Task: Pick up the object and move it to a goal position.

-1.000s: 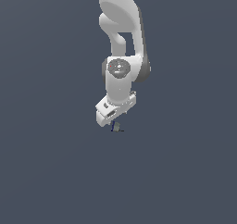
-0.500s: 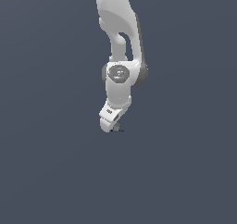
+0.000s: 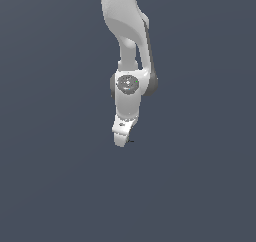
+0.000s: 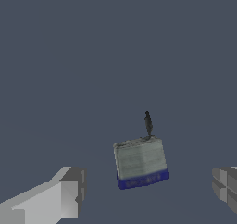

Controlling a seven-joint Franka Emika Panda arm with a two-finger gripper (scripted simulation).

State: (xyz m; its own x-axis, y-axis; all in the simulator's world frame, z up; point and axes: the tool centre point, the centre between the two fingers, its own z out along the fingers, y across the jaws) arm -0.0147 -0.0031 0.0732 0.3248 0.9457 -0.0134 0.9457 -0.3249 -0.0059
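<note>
- Though it shows only as a dark speck in the exterior view, the object (image 4: 140,163) is plain in the wrist view: a small grey-green block with a dark blue band along one edge and a thin dark stalk (image 4: 148,122) standing off the opposite edge.
- It lies on the bare grey desk (image 3: 60,186), between the two fingers (image 4: 60,195) of the gripper (image 3: 121,141), about midway, and touching neither.
- The jaws stand wide apart, with clear desk showing on both sides of the block; nothing is held.
- Judging by its build, the block is rigid and very light, so it should not deform under a pinch, but it may skid or twist on the smooth desk if one finger reaches it first.
- The two flat side faces of the block, those facing the fingers, look like the best place to take hold, low on the body and clear of the blue band.
- The stalk looks slender and possibly fragile; I would keep the fingers off it.
- Because the block sits slightly askew to the fingers, a small turn of the wrist and a shift toward the block would likely give a squarer, steadier grip.
</note>
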